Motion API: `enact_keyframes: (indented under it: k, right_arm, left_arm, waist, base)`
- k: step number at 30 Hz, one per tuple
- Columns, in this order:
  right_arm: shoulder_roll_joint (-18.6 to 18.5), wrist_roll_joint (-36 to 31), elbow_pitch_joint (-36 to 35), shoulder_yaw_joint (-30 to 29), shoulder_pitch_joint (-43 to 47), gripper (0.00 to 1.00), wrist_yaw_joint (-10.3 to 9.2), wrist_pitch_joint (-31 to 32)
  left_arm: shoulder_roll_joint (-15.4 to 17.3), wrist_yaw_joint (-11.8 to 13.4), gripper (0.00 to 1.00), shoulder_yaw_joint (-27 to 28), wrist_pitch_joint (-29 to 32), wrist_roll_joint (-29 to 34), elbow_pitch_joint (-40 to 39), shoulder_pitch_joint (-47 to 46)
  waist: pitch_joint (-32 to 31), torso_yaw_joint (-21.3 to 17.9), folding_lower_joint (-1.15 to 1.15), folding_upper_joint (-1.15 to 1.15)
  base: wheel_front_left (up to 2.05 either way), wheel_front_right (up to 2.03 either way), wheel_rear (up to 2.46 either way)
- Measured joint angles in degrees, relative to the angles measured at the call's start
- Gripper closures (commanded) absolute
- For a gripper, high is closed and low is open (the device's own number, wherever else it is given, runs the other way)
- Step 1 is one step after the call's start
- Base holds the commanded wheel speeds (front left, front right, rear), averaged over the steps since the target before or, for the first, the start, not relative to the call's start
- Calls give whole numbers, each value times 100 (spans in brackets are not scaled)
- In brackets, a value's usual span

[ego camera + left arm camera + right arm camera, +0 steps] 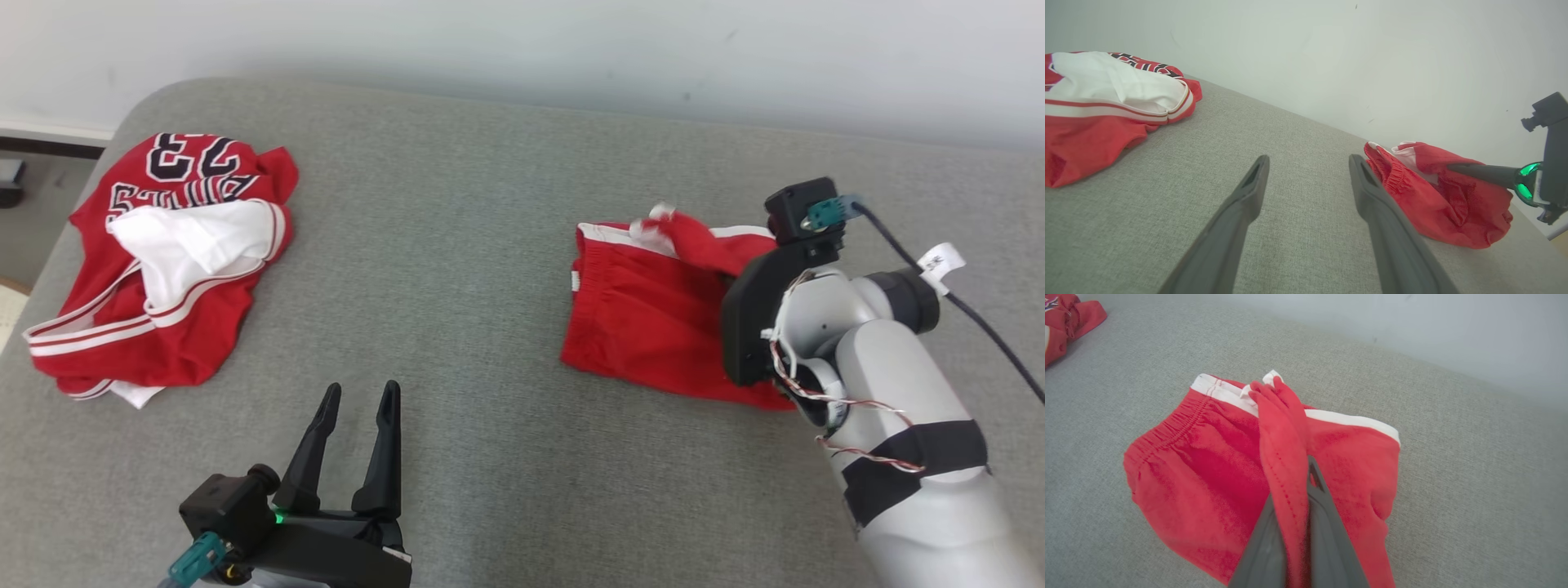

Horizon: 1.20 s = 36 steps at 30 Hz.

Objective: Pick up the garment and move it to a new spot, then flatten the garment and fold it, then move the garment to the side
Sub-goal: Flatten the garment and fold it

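Observation:
The garment, a pair of red shorts (pixel 645 310) with white side stripes, lies partly folded on the right of the grey cushion. My right gripper (pixel 1306 469) is shut on a raised ridge of its red fabric, which runs up between the fingers to the white-trimmed corner (pixel 1271 377). From the left wrist view the same shorts (pixel 1437 204) show with a right finger (pixel 1478 171) pressed into them. My left gripper (pixel 362 392) stands open near the front edge, holding nothing, well left of the shorts.
A crumpled red and white jersey (pixel 163 261) with dark lettering lies at the far left of the cushion (pixel 490 245). A pale wall runs along the back. The cushion's left edge drops to the floor (pixel 33 212). A dark cable (pixel 980 318) trails from the right wrist.

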Motion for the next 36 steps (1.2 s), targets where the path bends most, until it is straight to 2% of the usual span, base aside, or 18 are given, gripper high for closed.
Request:
enact_keyframes:
  k: [5,13,17,23,24,25,26,31,36]
  right_arm:
    - [222,-107,260,-15,10,100,0,-57]
    - [532,-509,723,-542,-216,100,0,-647]
    - [577,-542,989,-444,-266,100,-1,-771]
    - [581,-80,1337,-27,-349,100,-1,-1023]
    - [581,-5,1377,63,-386,76,-1,-1080]
    - [582,52,1422,121,-418,24,-1,-1137]
    - [588,140,1484,130,-438,0,-1,-1181]
    - [589,698,1607,165,-655,0,0,-1572]
    - [588,658,1574,-111,-764,0,0,-1807]
  left_arm:
    - [-40,-15,0,-14,-20,-16,47,-1]
    - [-104,-64,0,-74,-54,-23,148,-1]
    - [-118,-64,0,-80,-58,-24,185,-1]
    - [-147,-65,0,-89,-77,-34,221,-4]
    - [-148,-66,0,-89,-77,-35,226,-4]
    - [-149,-67,0,-90,-77,-38,234,-5]
    - [-149,-68,0,-90,-77,-40,238,-5]
    - [-156,-70,0,-68,-90,-42,288,-3]
    - [-169,-65,0,-63,-102,-42,285,14]
  waist:
    - [1,169,0,0]
    - [-8,370,0,0]
    - [-26,437,0,0]
    - [-8,492,0,0]
    - [-3,489,0,0]
    - [1,482,0,0]
    - [1,474,0,0]
    - [-63,407,0,0]
    - [-155,342,0,0]
  base:
    - [0,0,0]
    - [0,0,0]
    - [0,0,0]
    - [0,0,0]
    - [0,0,0]
    - [0,0,0]
    - [0,0,0]
    - [0,0,0]
    - [0,0,0]
